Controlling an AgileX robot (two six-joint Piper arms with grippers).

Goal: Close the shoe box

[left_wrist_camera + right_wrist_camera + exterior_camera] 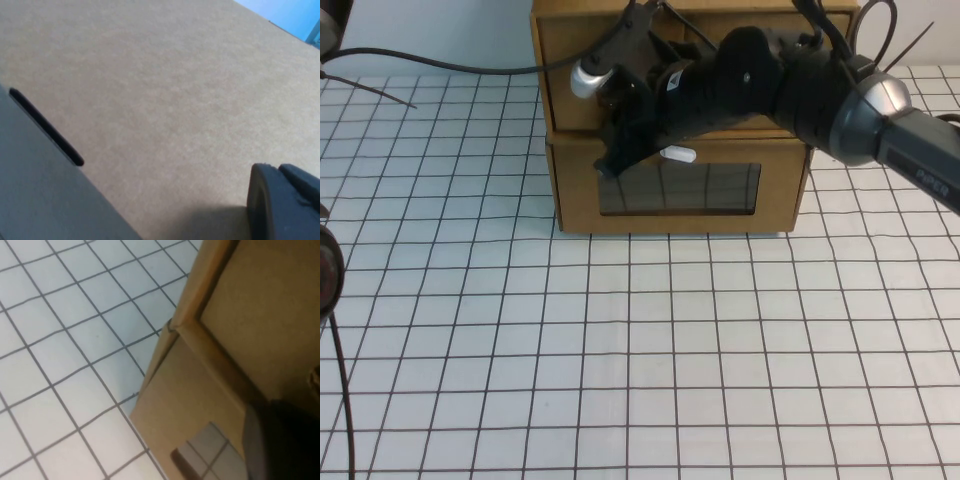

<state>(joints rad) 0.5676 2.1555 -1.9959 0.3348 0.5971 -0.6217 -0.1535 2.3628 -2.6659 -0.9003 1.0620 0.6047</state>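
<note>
While your right gripper [620, 150] presses the shoe box [775, 195] front, jaws unreadable, it looks nearly shut; left gripper [285, 205] sits against cardboard, jaws unclear.

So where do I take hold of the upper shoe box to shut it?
Work the upper shoe box by its flat front, coming from the robot's side and pressing straight back. That face is broad and upright, and no handle shows on it. The right gripper hangs before the stacked fronts, near the lower box's white tab. The left gripper sits close against cardboard.
</note>
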